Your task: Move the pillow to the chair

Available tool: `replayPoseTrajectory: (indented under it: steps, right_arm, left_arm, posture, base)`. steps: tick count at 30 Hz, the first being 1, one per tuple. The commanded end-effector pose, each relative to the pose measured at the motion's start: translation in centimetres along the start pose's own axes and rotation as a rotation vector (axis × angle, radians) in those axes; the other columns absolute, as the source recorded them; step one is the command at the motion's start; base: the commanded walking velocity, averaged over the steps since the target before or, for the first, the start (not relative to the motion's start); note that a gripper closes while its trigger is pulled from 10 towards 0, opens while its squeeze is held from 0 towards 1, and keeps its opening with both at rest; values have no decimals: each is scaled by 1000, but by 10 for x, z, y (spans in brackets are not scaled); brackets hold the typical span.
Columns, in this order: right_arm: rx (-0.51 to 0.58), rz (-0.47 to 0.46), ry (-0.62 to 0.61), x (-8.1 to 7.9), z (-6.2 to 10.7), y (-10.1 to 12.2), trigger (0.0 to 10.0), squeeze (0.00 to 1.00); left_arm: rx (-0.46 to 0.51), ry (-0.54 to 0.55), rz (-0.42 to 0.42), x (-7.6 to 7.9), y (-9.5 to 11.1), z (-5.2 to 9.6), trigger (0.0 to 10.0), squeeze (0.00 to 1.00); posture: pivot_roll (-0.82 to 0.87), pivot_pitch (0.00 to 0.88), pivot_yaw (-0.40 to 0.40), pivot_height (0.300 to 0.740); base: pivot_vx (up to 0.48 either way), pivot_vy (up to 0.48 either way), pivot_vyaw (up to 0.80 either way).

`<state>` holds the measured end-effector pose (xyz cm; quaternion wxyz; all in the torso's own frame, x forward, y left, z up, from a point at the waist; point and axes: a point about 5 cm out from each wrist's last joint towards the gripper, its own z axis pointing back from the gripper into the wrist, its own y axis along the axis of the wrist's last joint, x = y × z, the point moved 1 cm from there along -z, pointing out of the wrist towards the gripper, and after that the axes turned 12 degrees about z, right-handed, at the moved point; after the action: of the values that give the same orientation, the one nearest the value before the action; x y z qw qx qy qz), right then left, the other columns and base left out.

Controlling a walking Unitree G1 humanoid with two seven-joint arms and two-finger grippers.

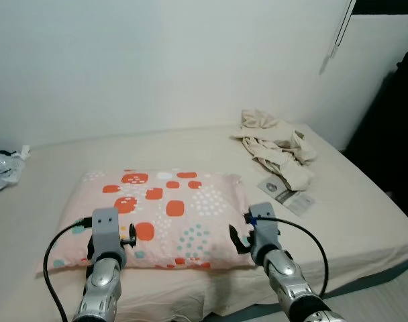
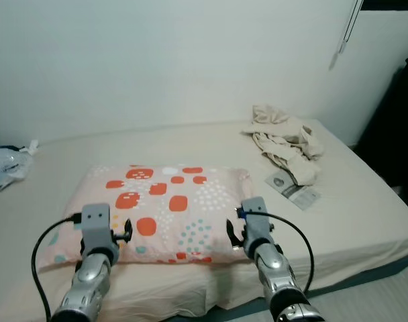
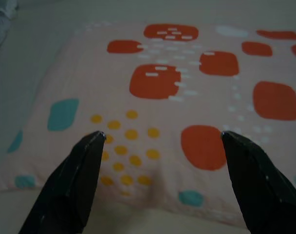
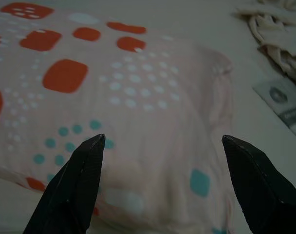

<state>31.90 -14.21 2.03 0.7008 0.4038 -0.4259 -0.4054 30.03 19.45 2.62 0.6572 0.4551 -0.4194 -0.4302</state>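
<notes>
Item: pillow (image 1: 160, 215), pink with red, teal and yellow patches and white dots, lying flat near the front edge of the bed (image 1: 365, 221), its long side facing us; nothing rests on it, which leaves both near corners free to take. Left gripper (image 3: 160, 141): we hold it just before the pillow's near left corner, fingers spread wide and closed on nothing, the fabric edge showing between the tips. Right gripper (image 4: 162, 144): we hold it likewise at the near right corner, fingers wide apart and empty, aimed at the corner seam. We judge this paired stance deliberate: a soft, broad thing sags if lifted from one side, so we set one gripper to each end before closing. Whether either fingertip already touches the cloth we cannot tell. Further out: a crumpled heap of beige clothes (image 1: 278, 144) towards the far right of the bed, with a small printed packet (image 1: 288, 194) just beside it; a pale plastic bag (image 1: 3, 171) at the left edge. The chair is not catalogued here, so carrying has yet to begin.
</notes>
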Motion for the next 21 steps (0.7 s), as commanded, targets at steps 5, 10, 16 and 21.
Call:
replayPoseTrajectory:
  steps: [5, 10, 16, 21]
  right_arm:
    - [53, 79, 44, -5, -8, 18, 10000, 0]
    - [120, 167, 105, -5, -7, 26, 10000, 0]
    - [174, 62, 53, 20, -4, 32, 10000, 0]
    - [165, 59, 6, 20, -1, 26, 10000, 0]
  left_arm:
    - [35, 0, -71, -13, 22, -15, 10000, 0]
    - [112, -52, -148, -8, 40, -19, 10000, 0]
    - [171, -17, -198, -7, 45, -21, 10000, 0]
    - [145, -2, -190, -14, 34, -14, 10000, 0]
  posture:
    - [26, 70, -108, 740]
    - [44, 58, -101, 740]
    - [-25, 76, -34, 740]
    - [-17, 56, 5, 740]
  base:
    - [0, 0, 0]
    - [0, 0, 0]
    - [0, 0, 0]
    - [0, 0, 0]
